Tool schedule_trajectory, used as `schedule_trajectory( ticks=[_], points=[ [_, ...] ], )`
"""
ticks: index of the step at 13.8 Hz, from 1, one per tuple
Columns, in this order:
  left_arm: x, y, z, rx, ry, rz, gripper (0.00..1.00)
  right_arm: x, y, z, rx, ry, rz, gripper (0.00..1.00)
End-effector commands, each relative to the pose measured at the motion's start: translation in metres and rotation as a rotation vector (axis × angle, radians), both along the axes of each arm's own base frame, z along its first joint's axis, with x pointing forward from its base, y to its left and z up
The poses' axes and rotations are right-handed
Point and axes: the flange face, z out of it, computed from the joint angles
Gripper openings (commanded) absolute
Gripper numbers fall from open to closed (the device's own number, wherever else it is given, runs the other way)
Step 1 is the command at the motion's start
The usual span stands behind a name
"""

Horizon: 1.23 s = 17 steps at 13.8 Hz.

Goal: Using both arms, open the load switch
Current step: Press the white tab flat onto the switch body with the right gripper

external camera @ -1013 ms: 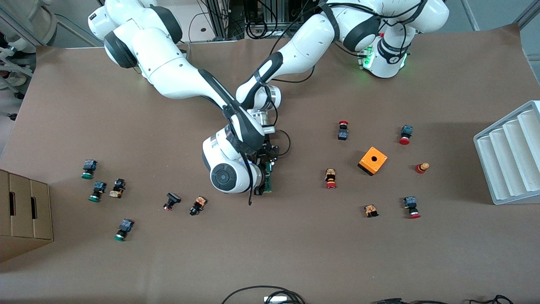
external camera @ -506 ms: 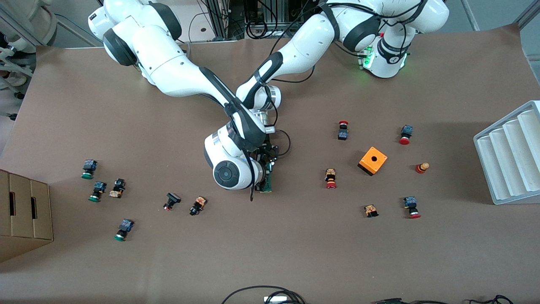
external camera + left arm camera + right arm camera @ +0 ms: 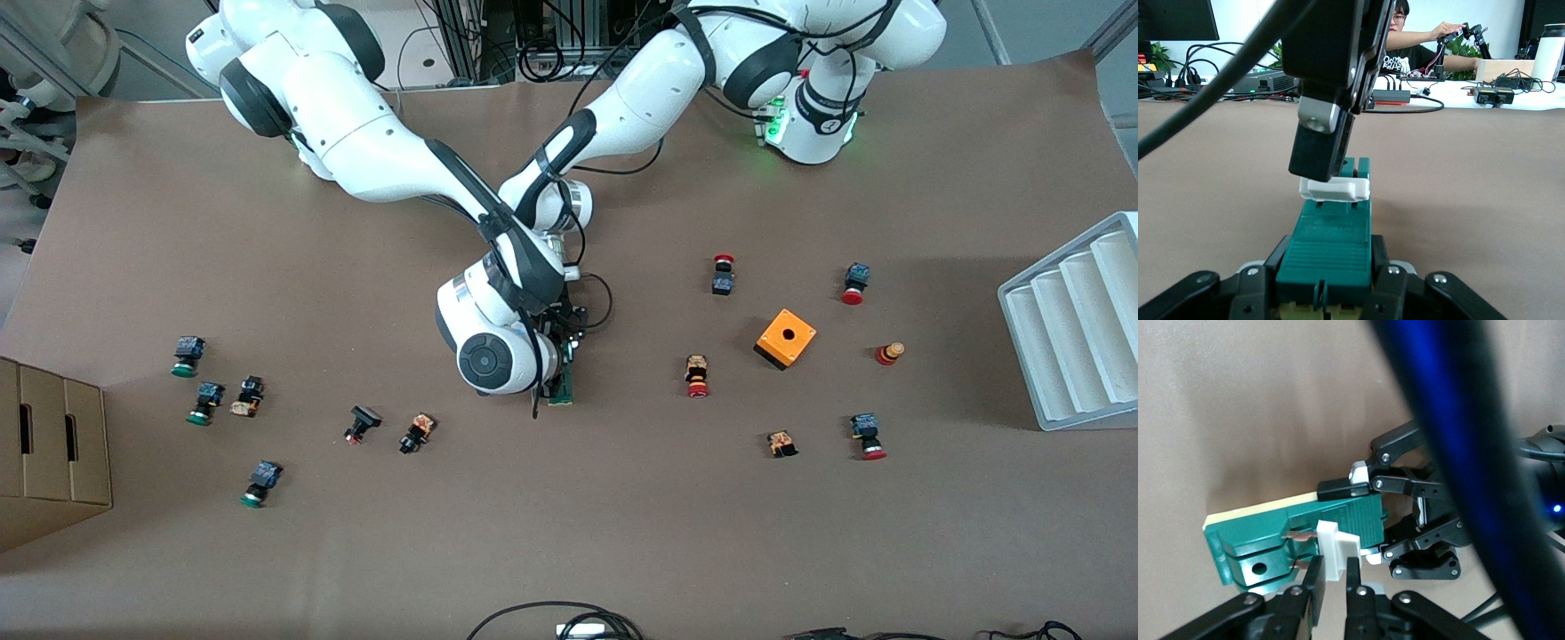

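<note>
- Front view: the load switch (image 3: 564, 384) lies mid-table, mostly hidden under the right arm's wrist, with both arms crossing above it. The orange box (image 3: 785, 338) and the red-capped push-buttons (image 3: 697, 375) lie well apart toward the left arm's end – nothing crowds the work.
- Left wrist view: the left gripper (image 3: 1328, 283) is clamped on one end of the green body. The right arm's finger (image 3: 1319, 148) comes down onto the white block (image 3: 1335, 189).
- Right wrist view: the right gripper (image 3: 1333, 577) pinches the white block between its fingers, with the left gripper's black fingers on the switch's end. The part looks light, rigid plastic; thin metal contacts (image 3: 1298, 537) show beside the block – fragile, I judge, so take hold of the block's flat sides.
</note>
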Motion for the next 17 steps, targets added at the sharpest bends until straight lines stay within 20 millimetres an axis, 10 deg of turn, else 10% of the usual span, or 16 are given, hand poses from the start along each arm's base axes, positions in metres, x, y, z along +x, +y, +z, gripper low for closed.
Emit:
schedule_trajectory(
  ticks=[1,10,14,15,17],
  points=[
    [-0.001,-0.006,-0.003,0.005,0.0,-0.012,0.43,-0.013,0.001,-0.008,-0.027,-0.005,0.012,0.2],
    [-0.001,-0.005,-0.003,0.005,-0.001,-0.011,0.43,-0.013,0.0,-0.018,-0.042,-0.011,0.012,0.21],
    [-0.001,-0.006,-0.003,0.009,0.001,-0.013,0.43,-0.003,-0.005,0.006,-0.023,-0.023,0.003,0.28],
    [-0.001,-0.006,-0.003,0.009,0.001,-0.013,0.43,0.0,-0.009,0.017,-0.02,-0.015,-0.001,0.47],
    [-0.001,-0.006,-0.003,0.009,0.001,-0.013,0.43,0.011,-0.014,0.05,-0.003,-0.021,0.004,0.55]
  ],
)
